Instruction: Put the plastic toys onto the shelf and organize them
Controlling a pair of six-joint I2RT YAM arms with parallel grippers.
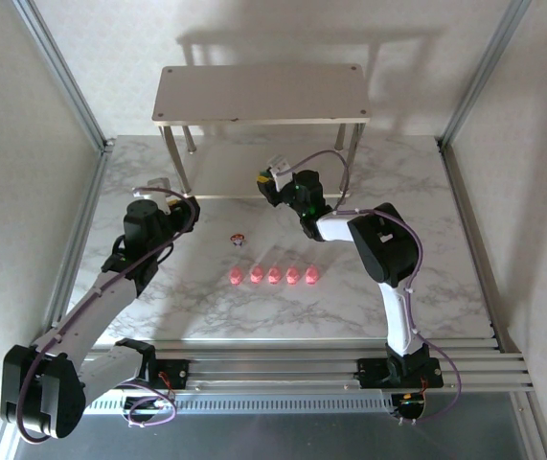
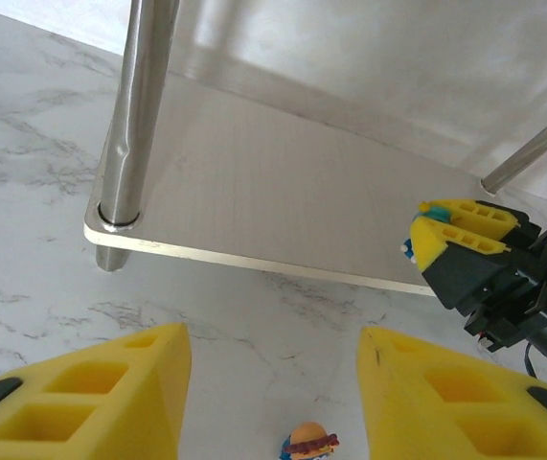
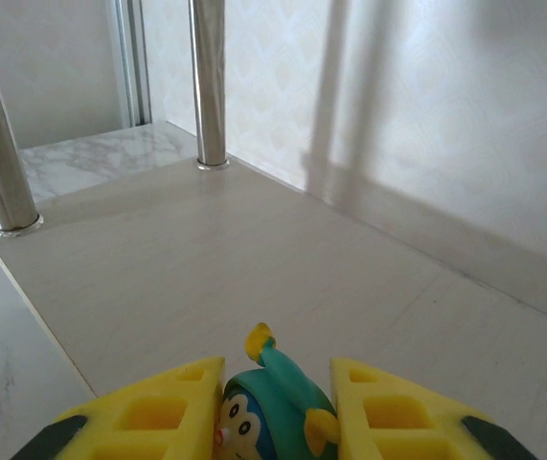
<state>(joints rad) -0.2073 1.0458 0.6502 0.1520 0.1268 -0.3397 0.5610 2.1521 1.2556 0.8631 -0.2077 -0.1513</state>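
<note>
Your right gripper point(image 3: 278, 379) is pinching the teal-topped figurine point(image 3: 271, 417) between its yellow fingers, with the toy's head poking out past the fingertips. Right under and ahead of that gripper is the lower board of the shelf point(image 3: 254, 249). You are at the board's near edge, and you cannot tell whether the toy touches the board. Two silver legs point(image 3: 206, 86) stand farther ahead, to the gripper's left. Your left gripper point(image 2: 273, 383) is about half open with nothing between its fingers. It hangs over the marble table point(image 2: 24, 240), just short of the shelf's front corner. A red-capped figurine point(image 2: 309, 444) sits on the table just behind the gap between those fingers. Five pink toys point(image 1: 274, 275) stand in a row on the table, behind both grippers, toward the arm bases.
</note>
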